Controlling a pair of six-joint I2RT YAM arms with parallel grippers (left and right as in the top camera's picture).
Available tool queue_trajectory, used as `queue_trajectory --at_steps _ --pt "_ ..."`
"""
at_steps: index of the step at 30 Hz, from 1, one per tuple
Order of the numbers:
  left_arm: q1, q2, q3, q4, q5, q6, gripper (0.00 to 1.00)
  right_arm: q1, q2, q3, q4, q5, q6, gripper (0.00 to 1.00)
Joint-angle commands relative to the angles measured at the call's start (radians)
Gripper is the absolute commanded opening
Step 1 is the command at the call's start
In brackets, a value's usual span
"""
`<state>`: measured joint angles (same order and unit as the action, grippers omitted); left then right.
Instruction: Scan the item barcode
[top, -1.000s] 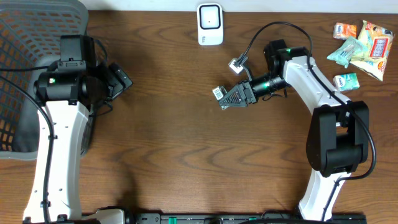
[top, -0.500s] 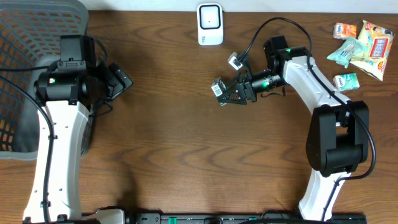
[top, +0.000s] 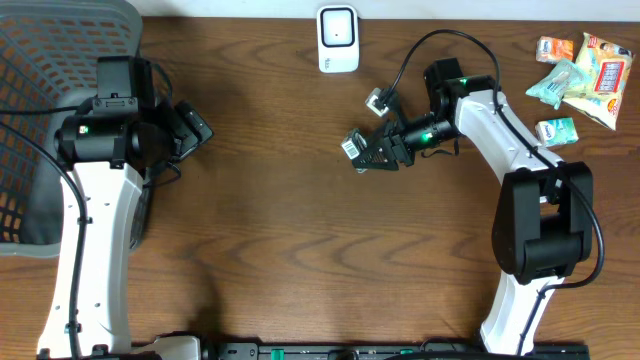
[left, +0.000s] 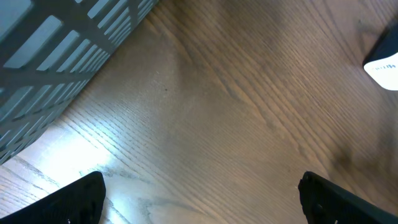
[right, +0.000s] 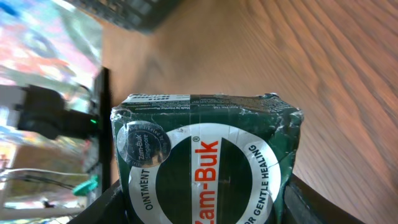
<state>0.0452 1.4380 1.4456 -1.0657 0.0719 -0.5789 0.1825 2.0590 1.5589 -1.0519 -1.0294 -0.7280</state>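
We grip the Zam-Buk ointment box (right: 205, 162) in our right gripper (top: 365, 151), held out near the scanner (top: 338, 38) (presumably to present its barcode); our left gripper (top: 192, 128) hangs wide open.

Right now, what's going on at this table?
The right gripper holds a dark green Zam-Buk ointment box over the brown wooden table, a little short of the white barcode scanner at the far edge. The left gripper hangs open and empty beside the grey mesh basket. Colourful packets lie at the far right.
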Motion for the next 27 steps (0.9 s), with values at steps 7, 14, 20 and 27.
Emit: queue_trajectory --at_steps 7,14,20,27 --pt "0.005 0.001 -0.002 0.000 -0.013 -0.001 0.98 0.008 0.006 0.008 -0.010 0.471 0.149 0.63" --pt "0.005 0.001 -0.002 0.000 -0.013 -0.001 0.98 0.008 0.006 0.003 -0.006 0.534 0.196 0.98" --pt "0.005 0.000 -0.002 0.000 -0.013 -0.001 0.98 0.008 0.006 0.003 0.034 0.533 0.513 0.99" --pt "0.005 0.001 -0.002 0.000 -0.013 -0.001 0.98 0.014 0.006 0.003 0.005 0.428 1.053 0.82"
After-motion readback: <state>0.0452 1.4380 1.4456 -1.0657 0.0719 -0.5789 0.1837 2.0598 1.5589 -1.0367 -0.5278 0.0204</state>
